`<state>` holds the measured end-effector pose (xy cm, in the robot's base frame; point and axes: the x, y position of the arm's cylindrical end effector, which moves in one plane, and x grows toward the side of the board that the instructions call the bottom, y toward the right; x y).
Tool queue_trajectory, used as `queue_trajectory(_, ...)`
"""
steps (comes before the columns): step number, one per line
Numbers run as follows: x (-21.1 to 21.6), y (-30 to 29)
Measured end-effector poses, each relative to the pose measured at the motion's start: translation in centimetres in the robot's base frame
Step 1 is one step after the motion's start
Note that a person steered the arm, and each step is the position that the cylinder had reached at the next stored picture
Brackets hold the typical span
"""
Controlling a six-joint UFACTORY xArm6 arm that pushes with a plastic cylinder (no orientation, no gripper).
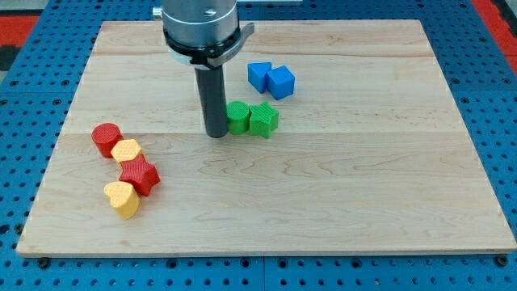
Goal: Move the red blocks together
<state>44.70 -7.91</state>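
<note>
A red cylinder (105,138) sits at the view's left on the wooden board (339,186). A red star block (140,175) lies below and right of it. A yellow block (127,151) sits between the two red blocks, touching both. A yellow heart block (122,199) touches the red star from below. My tip (216,133) is moving down at the board well right of the red blocks, right beside the left side of a green block (237,117).
A second green block, star-shaped (263,120), touches the first green one on its right. Two blue blocks (259,75) (281,82) sit together above them. The board lies on a blue perforated table (24,97).
</note>
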Motion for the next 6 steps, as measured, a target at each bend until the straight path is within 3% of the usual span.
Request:
queue_trajectory(1, 0.1, -9.2)
queue_trajectory(4, 5.6, -12.1)
queue_trajectory(5, 6.8, -15.4)
queue_trajectory(6, 10.9, -19.4)
